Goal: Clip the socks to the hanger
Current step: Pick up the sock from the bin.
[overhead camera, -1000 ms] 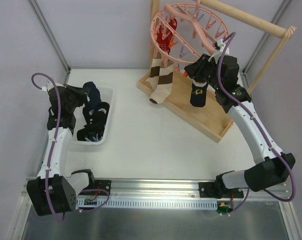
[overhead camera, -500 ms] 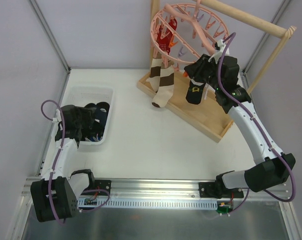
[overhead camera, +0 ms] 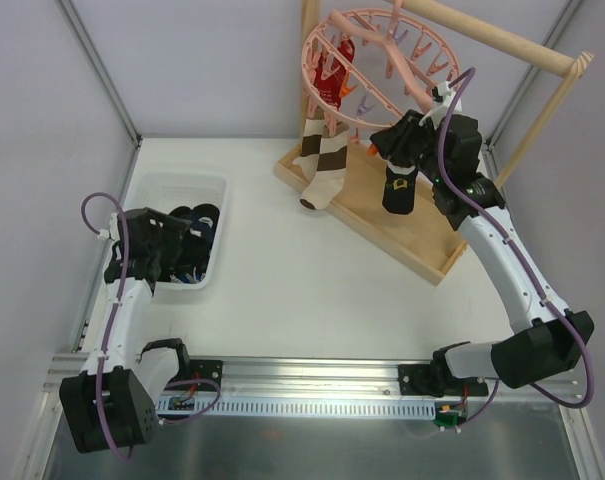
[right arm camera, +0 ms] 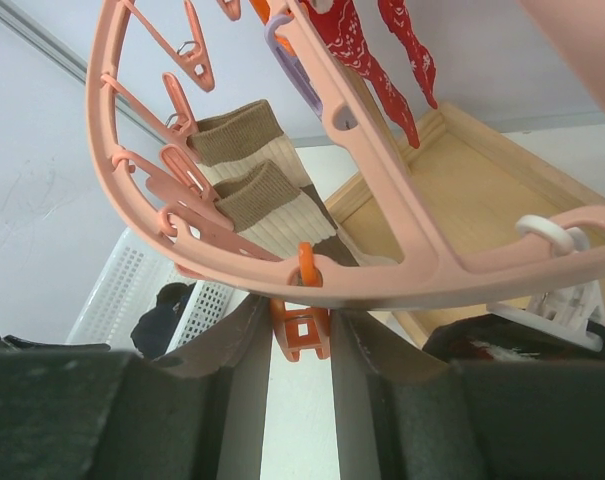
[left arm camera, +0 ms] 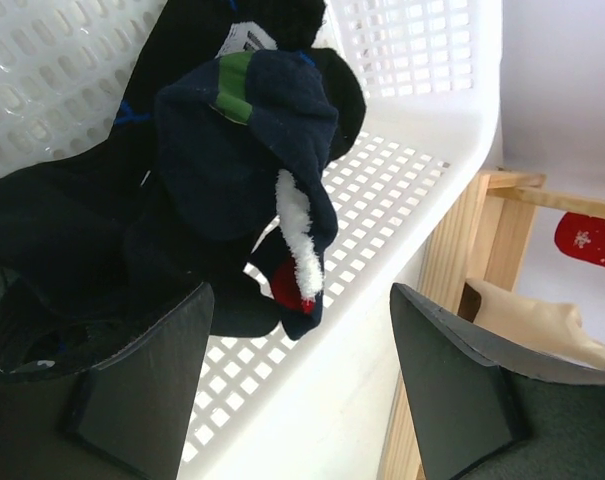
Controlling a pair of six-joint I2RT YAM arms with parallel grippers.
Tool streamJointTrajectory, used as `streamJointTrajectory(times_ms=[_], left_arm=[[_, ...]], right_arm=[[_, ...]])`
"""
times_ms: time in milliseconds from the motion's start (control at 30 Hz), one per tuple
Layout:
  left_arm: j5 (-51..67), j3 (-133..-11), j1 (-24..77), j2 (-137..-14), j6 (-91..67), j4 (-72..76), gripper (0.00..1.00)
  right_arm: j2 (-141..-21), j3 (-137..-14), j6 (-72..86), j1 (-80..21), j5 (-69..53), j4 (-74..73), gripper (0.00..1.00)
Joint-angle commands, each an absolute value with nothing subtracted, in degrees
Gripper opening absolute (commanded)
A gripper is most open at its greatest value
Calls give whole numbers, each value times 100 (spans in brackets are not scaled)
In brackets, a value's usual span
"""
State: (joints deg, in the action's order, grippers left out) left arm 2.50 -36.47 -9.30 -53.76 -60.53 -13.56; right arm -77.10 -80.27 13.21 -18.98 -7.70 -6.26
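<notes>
My left gripper hangs spread wide over the dark socks heaped in the white basket, gripping nothing, while my right gripper pinches an orange clip of the pink hanger, with the striped sock and red sock hanging close behind it and one dark sock hanging just below.

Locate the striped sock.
Top view, upper middle: the striped sock hangs from the hanger's lower rim, above the wooden tray's left corner, left of the right gripper.
</notes>
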Motion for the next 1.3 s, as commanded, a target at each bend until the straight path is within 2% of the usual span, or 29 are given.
streamJointTrajectory(times_ms=[0, 300, 433, 467, 567, 800, 900, 933, 967, 1267], left_arm=[[255, -3743, -809, -5484, -5898, -1529, 72], [466, -4165, -396, -6310, -5792, -976, 65], [299, -4219, -290, -6591, -5862, -748, 57], [255, -4210, -273, -6627, -5897, -704, 52], [220, -4192, -255, -6793, -6020, -572, 47], [237, -4272, -150, -7110, -6020, -404, 48], [176, -4210, -149, -7137, -6082, -352, 28], [176, -4201, -141, -7119, -6160, -334, 11], [228, -4201, -149, -7093, -6205, -317, 0], [747, -4719, -115, -6109, -6424, -237, 0]], right_arm=[[-7523, -7972, 1362, -1854, -773, -685, 1], [-7506, -7936, 1432, -1855, -756, -650, 1], [-7515, -7972, 1459, -1863, -826, -642, 1], [-7523, -7980, 1459, -1855, -826, -633, 1], [-7523, -8007, 1450, -1854, -809, -633, 1], [-7550, -8033, 1424, -1855, -782, -650, 1], [-7559, -8042, 1433, -1863, -773, -642, 1], [-7567, -8042, 1450, -1855, -791, -633, 1], [-7576, -8051, 1459, -1854, -800, -633, 1], [-7629, -8112, 1477, -1863, -993, -431, 1]])
